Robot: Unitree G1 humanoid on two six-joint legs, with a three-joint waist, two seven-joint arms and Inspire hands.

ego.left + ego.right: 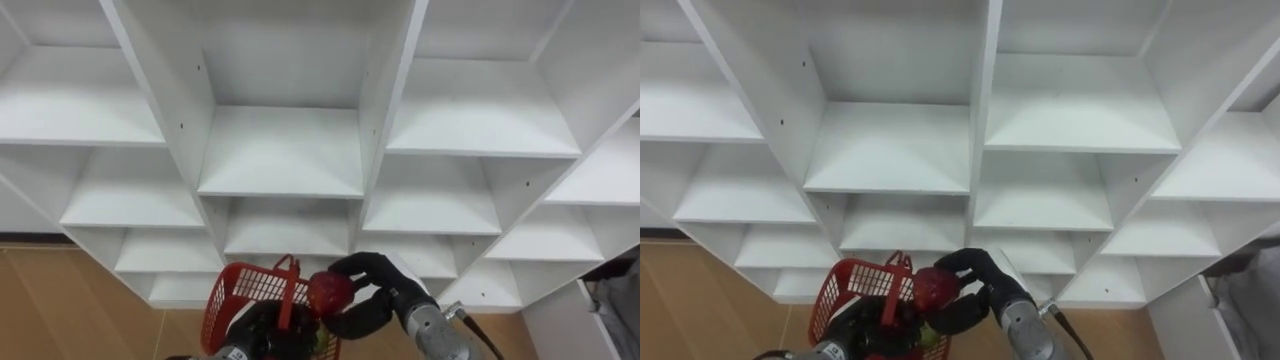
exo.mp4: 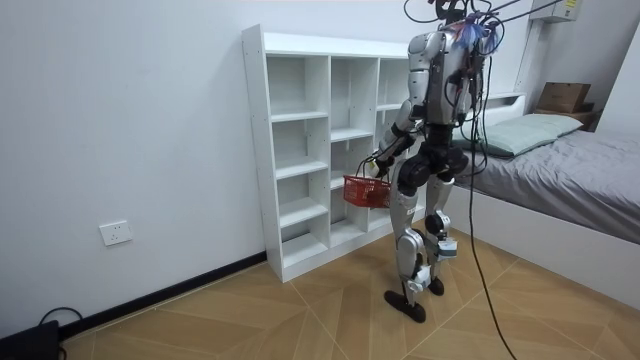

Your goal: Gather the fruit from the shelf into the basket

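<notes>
Right hand (image 1: 390,290) grasps red fruit (image 1: 328,292) just over the basket's (image 1: 235,295) right rim (left hand (image 1: 262,330) clenches its handle), so drop lies down-left.

A red fruit (image 1: 329,292) sits gripped in the right robot hand (image 1: 390,295) over the red basket (image 1: 240,290).

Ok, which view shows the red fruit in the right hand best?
Left eye view: the red fruit sits between the right hand's curled fingers, above the basket. Right eye view shows nearly the same. In the room view it is too small to tell.
</notes>
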